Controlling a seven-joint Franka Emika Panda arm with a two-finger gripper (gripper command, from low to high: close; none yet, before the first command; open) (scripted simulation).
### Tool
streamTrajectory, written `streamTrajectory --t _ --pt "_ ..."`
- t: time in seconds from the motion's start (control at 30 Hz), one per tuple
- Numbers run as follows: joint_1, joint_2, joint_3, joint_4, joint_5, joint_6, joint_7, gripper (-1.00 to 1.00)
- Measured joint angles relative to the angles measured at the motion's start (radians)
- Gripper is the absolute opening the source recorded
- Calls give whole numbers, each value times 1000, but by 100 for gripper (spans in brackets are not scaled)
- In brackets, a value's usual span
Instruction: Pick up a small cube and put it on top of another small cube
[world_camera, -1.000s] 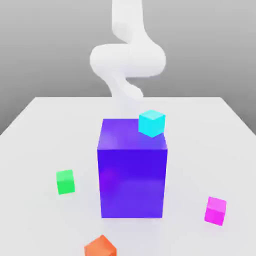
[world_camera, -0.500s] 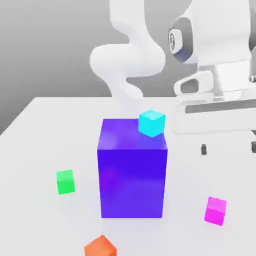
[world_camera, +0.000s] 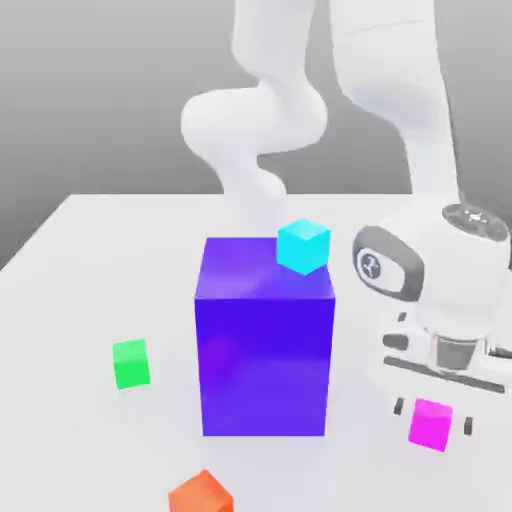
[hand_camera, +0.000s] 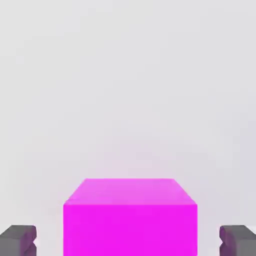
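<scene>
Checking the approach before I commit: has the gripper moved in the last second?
Yes. The gripper has come down beside the big blue block, on the exterior view's right, and now straddles the magenta cube on the table.

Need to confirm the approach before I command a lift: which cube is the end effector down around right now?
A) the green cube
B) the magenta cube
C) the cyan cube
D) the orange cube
B: the end effector sits low over the table with the magenta cube between its fingers, which in the hand view flank the cube with visible gaps on both sides.
</scene>
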Motion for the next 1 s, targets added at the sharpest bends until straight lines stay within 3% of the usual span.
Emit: streamTrajectory --t 0.17,0.4,0.63,1.0 --pt "-6 -19 8 -4 7 -13 -5 -100" --pt "-86 -224 80 -2 126 -144 -194 -100" --pt "-397 -424 -59 -62 162 -195 -534 -100" --pt "-698 -647 -369 -295 101 -236 -833 -100"
